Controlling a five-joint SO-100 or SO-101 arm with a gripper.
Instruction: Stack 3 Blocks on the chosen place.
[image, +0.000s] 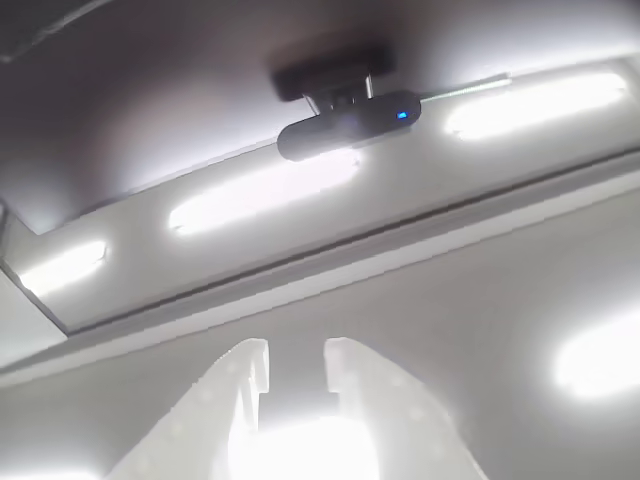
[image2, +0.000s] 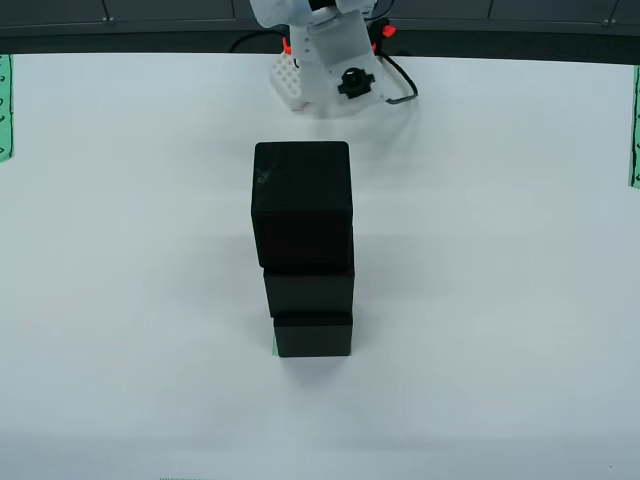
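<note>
Overhead view: three matte black cubes, the blocks (image2: 303, 250), stand as one tower on the white table (image2: 120, 250), well clear of the arm (image2: 325, 55) folded behind it. Stacking appears complete; no further move seems needed. Gripper (image: 296, 365) view: white jaws parted, empty, facing ceiling lights

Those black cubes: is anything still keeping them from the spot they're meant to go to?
Nothing visible does. The three black cubes already stand in one tower on the white table, with a green sliver of the marked patch showing at its base.
</note>
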